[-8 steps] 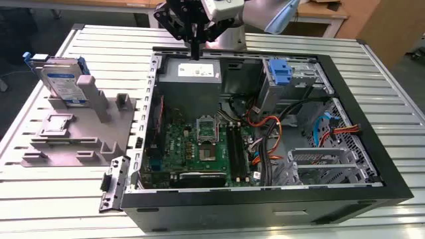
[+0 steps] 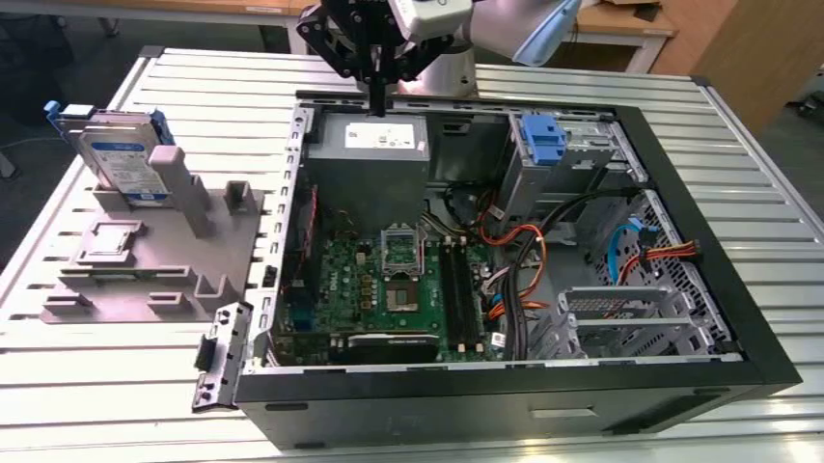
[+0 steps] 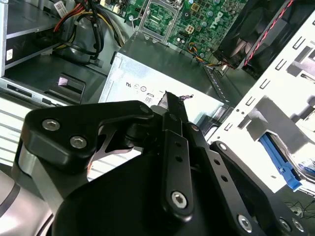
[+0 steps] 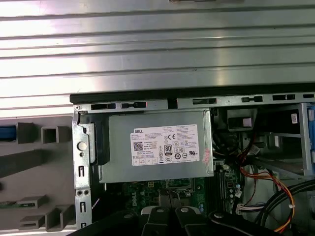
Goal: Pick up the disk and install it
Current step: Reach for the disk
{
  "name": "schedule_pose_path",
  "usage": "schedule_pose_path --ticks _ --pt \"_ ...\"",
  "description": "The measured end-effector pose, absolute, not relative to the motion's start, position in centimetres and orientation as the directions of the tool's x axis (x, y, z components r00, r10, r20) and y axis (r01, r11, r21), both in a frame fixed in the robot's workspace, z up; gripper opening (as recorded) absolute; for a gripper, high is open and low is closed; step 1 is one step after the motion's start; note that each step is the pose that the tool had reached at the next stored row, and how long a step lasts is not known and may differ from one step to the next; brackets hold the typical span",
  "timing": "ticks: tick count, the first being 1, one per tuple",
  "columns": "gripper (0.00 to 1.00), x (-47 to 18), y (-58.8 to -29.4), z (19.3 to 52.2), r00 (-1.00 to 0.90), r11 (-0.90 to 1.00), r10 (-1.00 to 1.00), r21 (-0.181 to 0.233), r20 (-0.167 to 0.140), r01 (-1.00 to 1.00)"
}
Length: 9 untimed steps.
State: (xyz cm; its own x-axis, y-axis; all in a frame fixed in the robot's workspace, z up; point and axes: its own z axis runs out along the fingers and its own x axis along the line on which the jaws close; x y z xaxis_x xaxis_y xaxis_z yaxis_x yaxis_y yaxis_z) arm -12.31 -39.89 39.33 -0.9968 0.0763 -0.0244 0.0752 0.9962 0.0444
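Gripper fingers were pinched together w/ nothing btwn them, hovering just above the grey PSU box in the open PC case. Case side wall stood btwn me and the disk, which stood upright in the grey fixture at the exterior view's left, well apart.

Disk silver, blue-edged; claw black; motherboard green; table ribbed grey.
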Motion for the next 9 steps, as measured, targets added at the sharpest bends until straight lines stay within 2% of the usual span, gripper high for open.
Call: schedule_pose_path --ticks 9 --pt "0.1 -12.57 -39.89 39.33 -0.997 0.996 0.076 0.044 -0.024 0.075"
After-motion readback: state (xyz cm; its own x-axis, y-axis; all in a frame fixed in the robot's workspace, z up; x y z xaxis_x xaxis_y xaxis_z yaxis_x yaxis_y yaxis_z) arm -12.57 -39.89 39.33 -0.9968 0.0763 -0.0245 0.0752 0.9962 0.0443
